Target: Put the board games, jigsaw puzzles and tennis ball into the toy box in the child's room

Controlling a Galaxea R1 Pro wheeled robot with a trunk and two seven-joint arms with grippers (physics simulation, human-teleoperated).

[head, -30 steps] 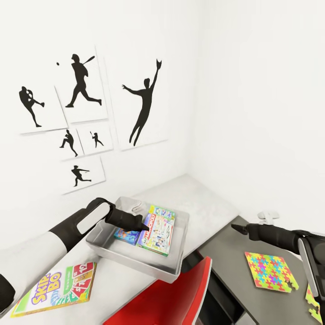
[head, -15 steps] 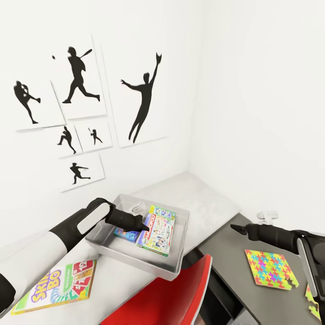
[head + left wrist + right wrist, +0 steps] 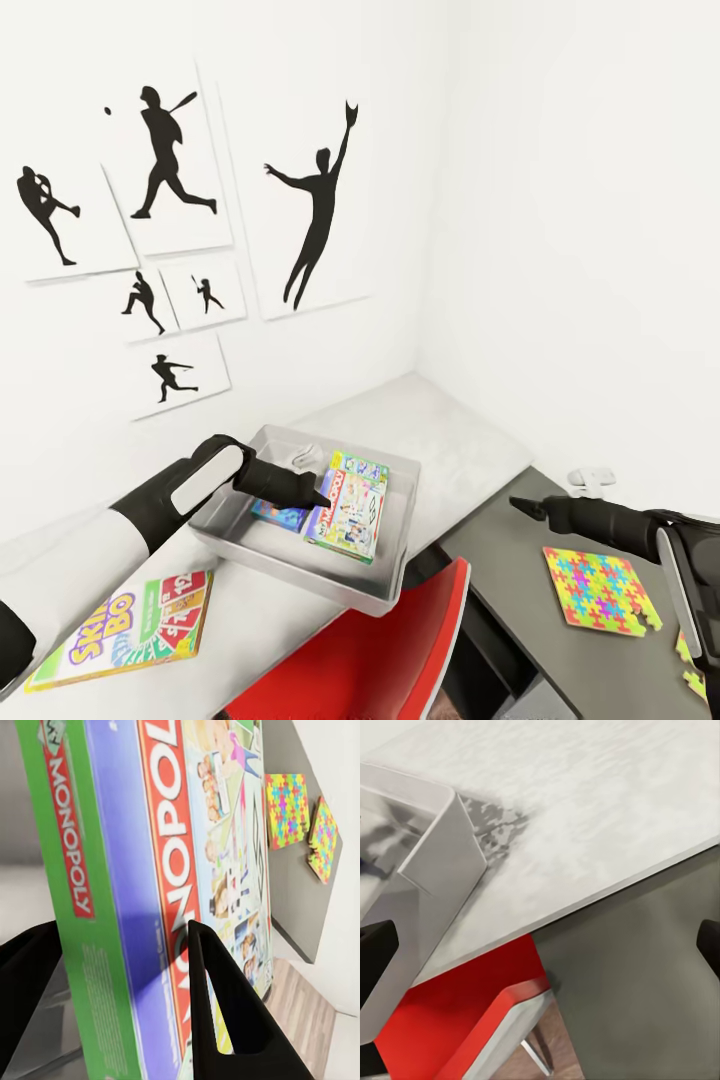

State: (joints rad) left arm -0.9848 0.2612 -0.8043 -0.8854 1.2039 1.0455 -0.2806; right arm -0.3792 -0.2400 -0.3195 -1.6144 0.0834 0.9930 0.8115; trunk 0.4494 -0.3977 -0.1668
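Left end effector (image 3: 318, 497) clamped on Monopoly box (image 3: 348, 505) inside toy box (image 3: 300, 573); right end effector (image 3: 517, 505) spread open.

Bare table (image 3: 440, 440) lies open behind the toy box (image 3: 300, 575). A red chair (image 3: 400, 650) blocks the front, between box and puzzle (image 3: 598, 590).

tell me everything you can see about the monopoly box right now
The Monopoly box is a flat rectangular board game, cardboard by its look, with a green edge, a red title band in white letters and cartoon figures on the lid. It lies inside the grey toy box, tilted, partly over a small blue box. The left hand is at its near edge; in the left wrist view its fingers straddle that green edge, one on each side.
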